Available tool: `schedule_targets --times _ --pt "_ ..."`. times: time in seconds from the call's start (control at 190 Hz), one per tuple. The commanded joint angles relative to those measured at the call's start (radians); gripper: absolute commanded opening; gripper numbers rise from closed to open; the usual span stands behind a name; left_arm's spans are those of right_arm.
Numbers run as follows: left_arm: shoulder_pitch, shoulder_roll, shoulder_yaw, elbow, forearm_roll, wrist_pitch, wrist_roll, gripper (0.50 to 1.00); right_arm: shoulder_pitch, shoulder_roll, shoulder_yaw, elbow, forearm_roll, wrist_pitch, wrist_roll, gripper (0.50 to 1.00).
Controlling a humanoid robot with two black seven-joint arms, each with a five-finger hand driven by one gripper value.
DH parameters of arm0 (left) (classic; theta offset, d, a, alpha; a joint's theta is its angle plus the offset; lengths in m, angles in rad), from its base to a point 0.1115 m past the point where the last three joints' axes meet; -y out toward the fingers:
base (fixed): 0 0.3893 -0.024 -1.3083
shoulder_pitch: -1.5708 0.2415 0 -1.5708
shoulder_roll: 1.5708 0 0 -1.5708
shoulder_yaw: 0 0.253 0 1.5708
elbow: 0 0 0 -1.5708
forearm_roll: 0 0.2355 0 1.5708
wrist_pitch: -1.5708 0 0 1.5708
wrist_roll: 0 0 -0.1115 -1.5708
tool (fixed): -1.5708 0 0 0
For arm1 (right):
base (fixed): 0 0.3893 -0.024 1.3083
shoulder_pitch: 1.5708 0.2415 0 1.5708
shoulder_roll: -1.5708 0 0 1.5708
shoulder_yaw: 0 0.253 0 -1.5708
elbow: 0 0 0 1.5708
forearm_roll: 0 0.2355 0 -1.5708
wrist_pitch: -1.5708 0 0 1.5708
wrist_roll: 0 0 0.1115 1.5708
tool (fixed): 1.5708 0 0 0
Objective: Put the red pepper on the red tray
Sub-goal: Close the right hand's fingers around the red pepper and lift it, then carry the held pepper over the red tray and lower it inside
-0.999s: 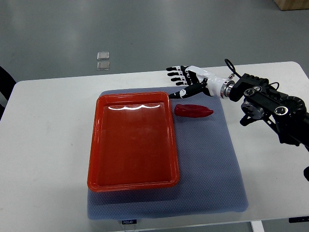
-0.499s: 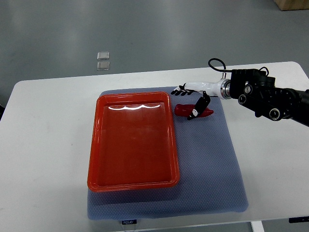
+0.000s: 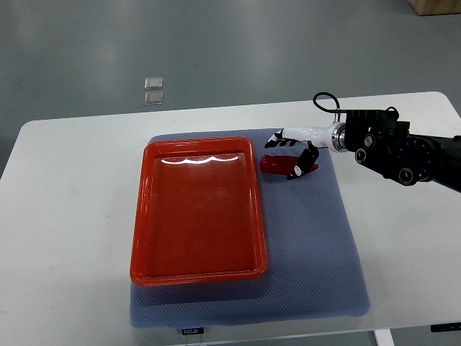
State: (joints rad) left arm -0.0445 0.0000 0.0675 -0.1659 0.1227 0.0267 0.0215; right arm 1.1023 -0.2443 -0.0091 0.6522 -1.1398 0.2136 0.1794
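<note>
The right hand (image 3: pixel 294 153), white with black fingers, reaches in from the right edge and curls its fingers over the glossy red pepper (image 3: pixel 277 165), closing on it. That pepper lies on the blue-grey mat (image 3: pixel 317 238) covering the white counter (image 3: pixel 65 216), just beside the upper right corner of the empty red plastic tray (image 3: pixel 144 216).

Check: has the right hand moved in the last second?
Yes. The right hand dropped from beyond the mat's far edge onto the red pepper, which lies right of the red tray.
</note>
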Motion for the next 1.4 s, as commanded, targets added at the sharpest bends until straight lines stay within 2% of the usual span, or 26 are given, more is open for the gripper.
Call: schedule_targets --times 0.0,0.063,0.158,0.179,0.284,0.363,0.368,0.41,0.815,0.83,1.025,1.162,1.393 --pt "0.000 0.000 0.000 0.000 0.000 -0.001 0.000 1.000 -0.001 0.000 -0.003 0.000 -0.020 -0.002 0.000 0.772" --pt "0.000 0.000 0.000 0.000 0.000 -0.001 0.000 1.000 -0.002 0.000 -0.003 -0.002 -0.031 -0.002 0.000 0.750" --pt "0.000 0.000 0.000 0.000 0.000 -0.001 0.000 1.000 -0.002 0.000 -0.019 -0.002 -0.037 -0.002 0.000 0.676" --pt "0.000 0.000 0.000 -0.001 0.000 0.001 0.000 1.000 -0.001 0.000 -0.025 -0.002 -0.037 -0.002 0.000 0.646" --pt "0.000 0.000 0.000 0.000 0.000 -0.001 0.000 1.000 -0.001 0.000 -0.029 -0.002 -0.037 -0.002 0.000 0.584" --pt "0.000 0.000 0.000 0.000 0.000 -0.001 0.000 1.000 -0.001 0.000 -0.029 -0.002 -0.037 -0.002 0.000 0.572" --pt "0.000 0.000 0.000 0.000 0.000 -0.001 0.000 1.000 -0.001 0.000 -0.031 -0.002 -0.037 -0.002 0.000 0.536" --pt "0.000 0.000 0.000 -0.001 0.000 -0.001 0.000 1.000 -0.001 0.000 -0.031 -0.002 -0.038 -0.002 0.000 0.500" --pt "0.000 0.000 0.000 0.000 0.000 -0.001 0.000 1.000 0.042 -0.020 -0.003 -0.002 -0.012 -0.002 0.020 0.500" --pt "0.000 0.000 0.000 0.000 0.000 -0.001 0.000 1.000 0.048 -0.020 0.029 0.000 -0.009 0.000 0.045 0.500" --pt "0.000 0.000 0.000 0.000 0.000 -0.001 0.000 1.000 0.100 -0.004 0.055 0.015 -0.008 0.003 0.072 0.500" --pt "0.000 0.000 0.000 0.000 0.000 0.001 0.000 1.000 0.120 0.053 0.054 0.061 -0.008 0.001 0.081 0.500" --pt "0.000 0.000 0.000 0.000 0.000 -0.001 0.000 1.000 0.093 0.183 0.041 0.064 -0.015 -0.002 0.098 0.500"
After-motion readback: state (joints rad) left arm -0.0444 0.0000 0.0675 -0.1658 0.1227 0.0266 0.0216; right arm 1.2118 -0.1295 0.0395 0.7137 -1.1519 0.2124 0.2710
